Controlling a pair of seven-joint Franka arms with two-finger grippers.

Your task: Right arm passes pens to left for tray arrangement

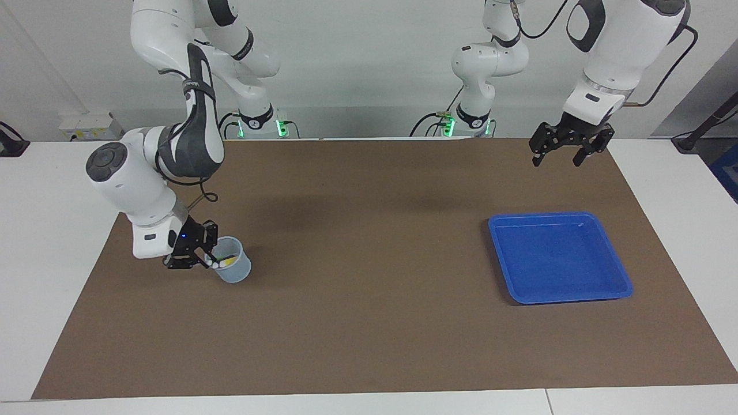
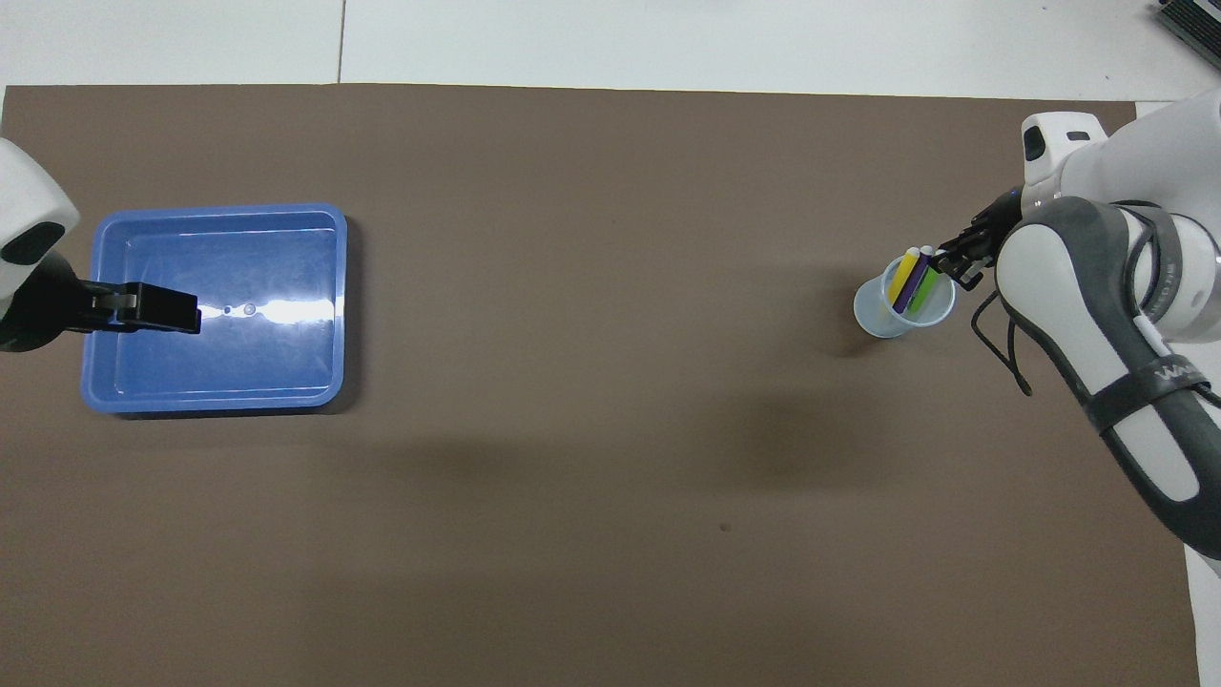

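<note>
The right gripper [image 1: 203, 260] is down at the rim of the little plastic cup [image 1: 233, 270], fingers pinched together on the top ends of the pens [image 2: 912, 281]; which pen, I can't tell. All three stand leaning in that cup. They look light, stiff and a bit slick, so grabbing near the white tips seems sensible. Well away from the cup, the left gripper [image 1: 564, 151] waits spread wide above the table near the blue tray [image 1: 605, 291].
</note>
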